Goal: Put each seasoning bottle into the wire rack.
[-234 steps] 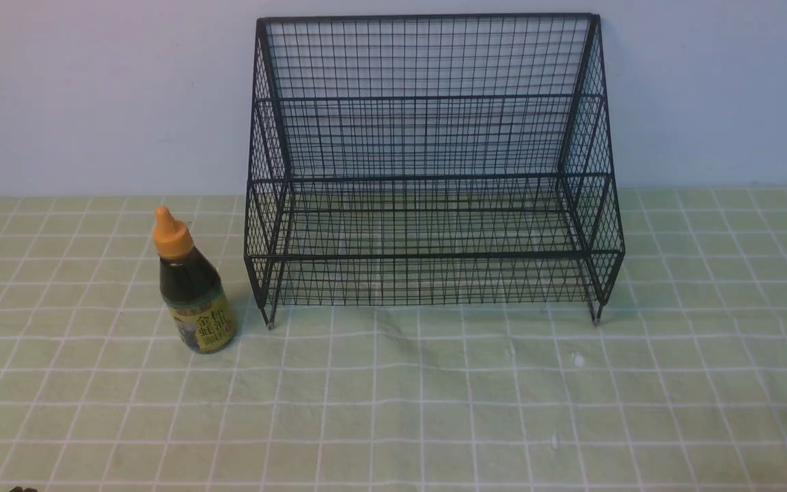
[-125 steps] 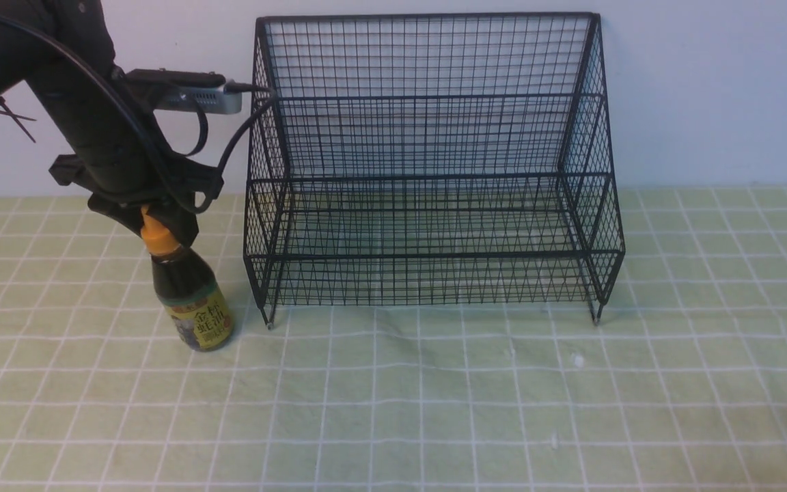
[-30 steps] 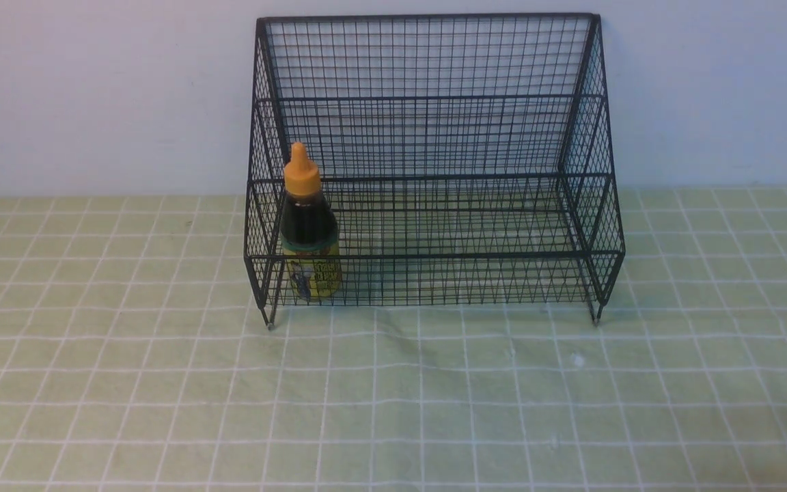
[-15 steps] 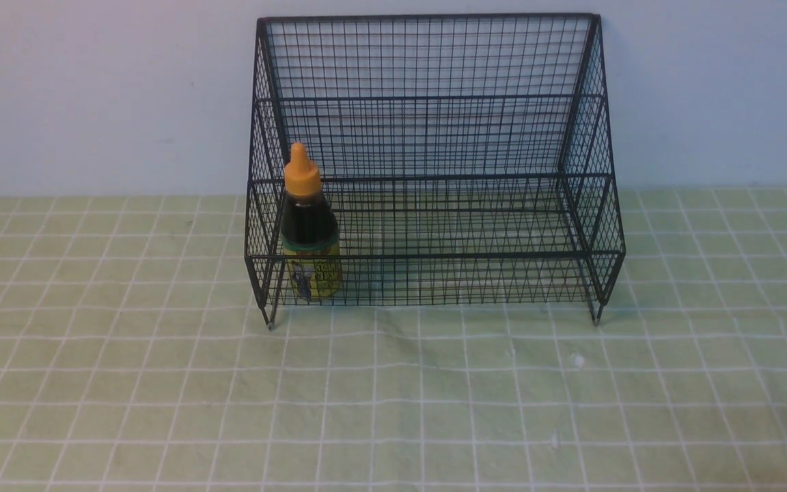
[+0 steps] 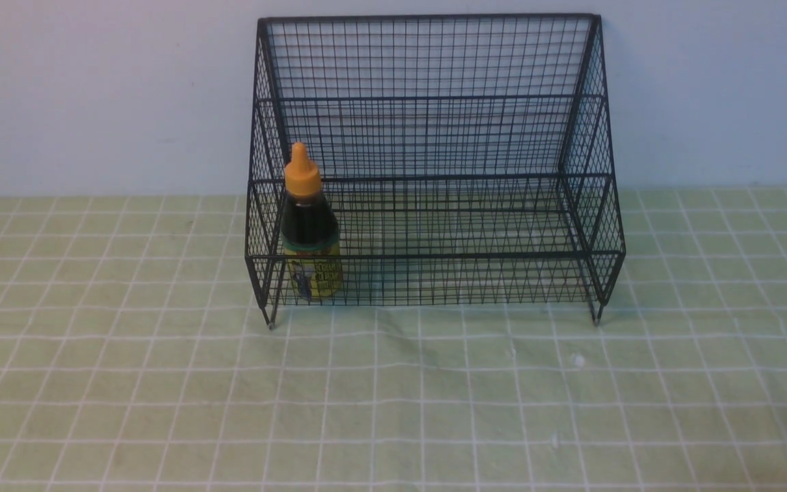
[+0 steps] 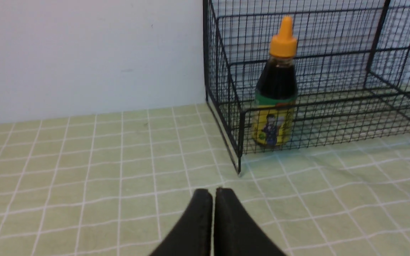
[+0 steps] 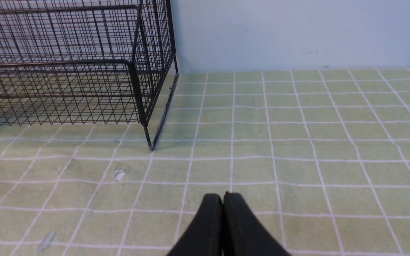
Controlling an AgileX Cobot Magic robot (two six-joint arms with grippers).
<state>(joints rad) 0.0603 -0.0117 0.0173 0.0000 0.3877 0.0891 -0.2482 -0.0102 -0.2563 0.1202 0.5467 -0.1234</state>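
The seasoning bottle, dark liquid with an orange pointed cap and yellow-green label, stands upright on the lower tier at the left end of the black wire rack. The left wrist view shows the bottle inside the rack. My left gripper is shut and empty, low over the cloth, well short of the rack's front left foot. My right gripper is shut and empty, over the cloth in front of the rack's right end. Only a dark tip of my left gripper shows in the front view, at the lower left edge.
A green checked cloth covers the table, with small white flecks on it. A pale wall stands directly behind the rack.
In the last second my left gripper's tip has come into the front view at the lower left edge. Earlier the bottle stood on the cloth left of the rack, my left gripper took it by the cap, and it now stands in the rack.
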